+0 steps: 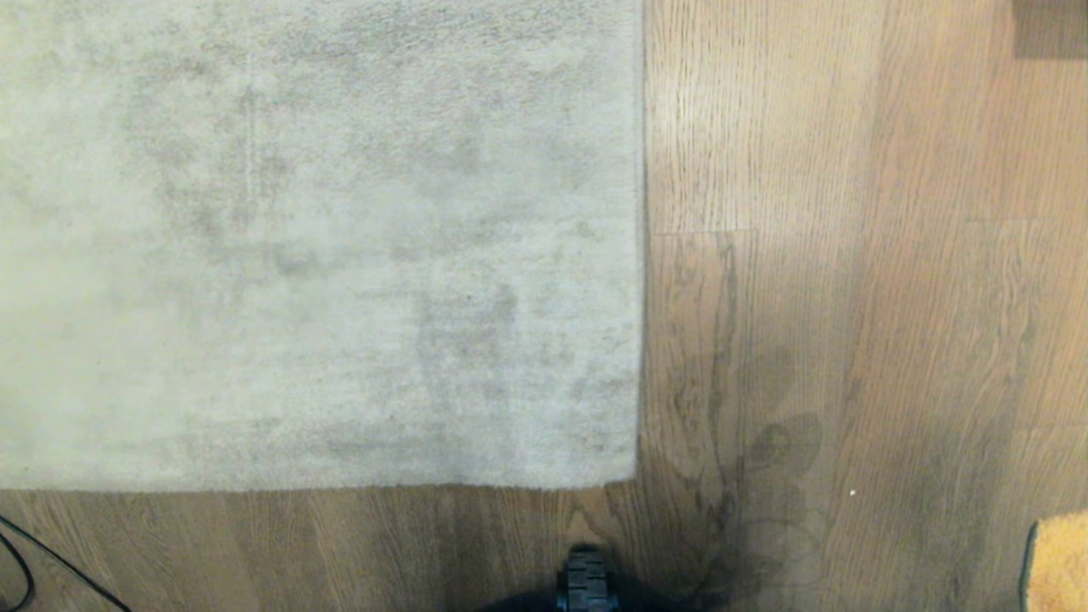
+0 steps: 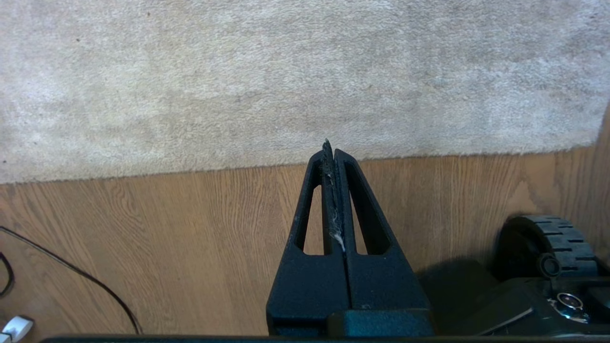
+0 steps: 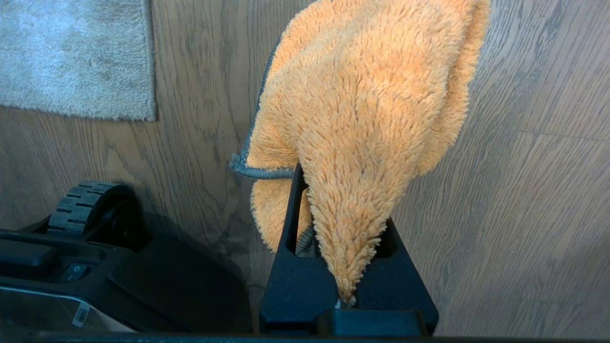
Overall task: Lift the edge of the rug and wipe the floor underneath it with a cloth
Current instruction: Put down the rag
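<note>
The mottled grey-beige rug (image 1: 323, 246) lies flat on the wood-plank floor (image 1: 850, 297). The rug edge (image 1: 642, 255) runs straight down to a square corner (image 1: 636, 483). In the left wrist view my left gripper (image 2: 330, 148) is shut and empty, hanging over bare floor (image 2: 167, 238) just short of the rug's near border (image 2: 190, 169). My right gripper (image 3: 329, 166) is shut on the fluffy orange cloth (image 3: 367, 105), which drapes over its fingers and hides the tips. The cloth's grey hem (image 3: 259, 172) shows beside it. In the head view only a bit of the cloth (image 1: 1058, 561) shows, at the lower right.
The robot's black base and wheel (image 1: 586, 582) sit just in front of the rug corner. A thin black cable (image 1: 51, 561) lies on the floor at the lower left. A darker patch (image 1: 1050, 25) sits at the far right top.
</note>
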